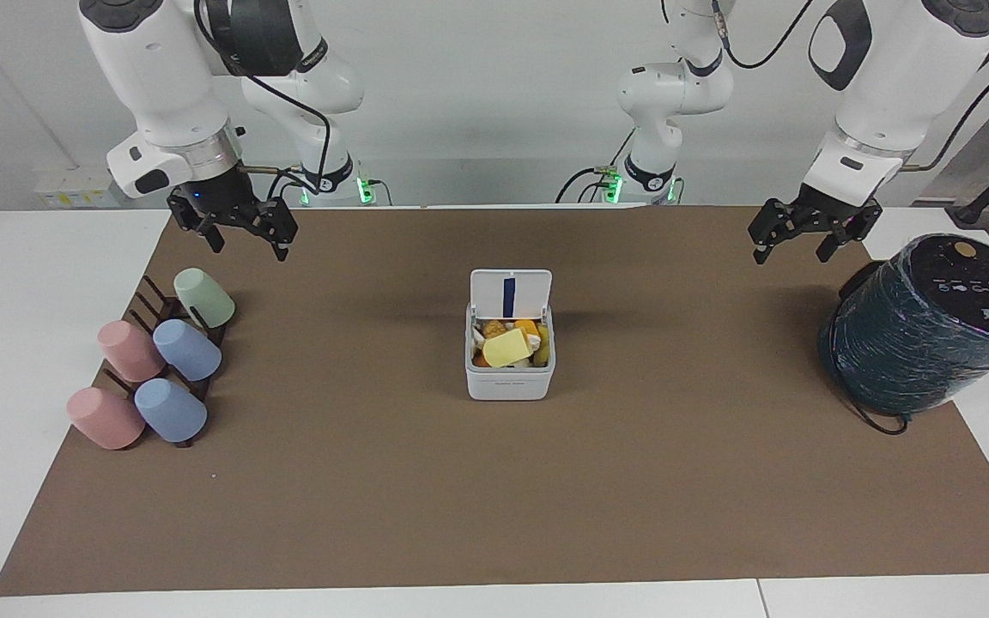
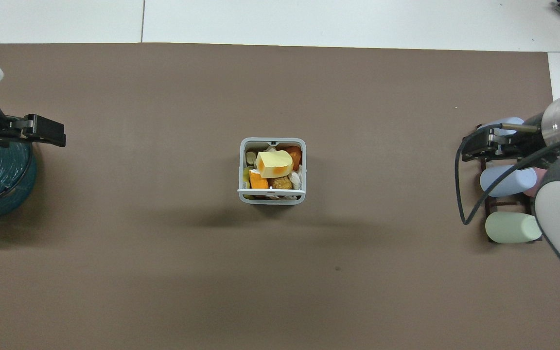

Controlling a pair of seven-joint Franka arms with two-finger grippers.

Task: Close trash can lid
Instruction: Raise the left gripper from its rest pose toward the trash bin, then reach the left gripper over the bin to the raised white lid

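Lid [image 1: 510, 294] upright, frame centre, trash can [image 1: 510, 378] uncovered; closing outstanding; left end effector [image 1: 810, 236] and right end effector [image 1: 241, 230] spread apart, idle.

I see the white trash can [image 1: 509, 378] on my brown mat [image 1: 494, 498], its white lid [image 1: 510, 293] showing a dark blue strip. Inside the can: yellow and orange scraps [image 1: 507, 347]. Toward the right arm's end, pink, blue and green cups [image 1: 186, 349].
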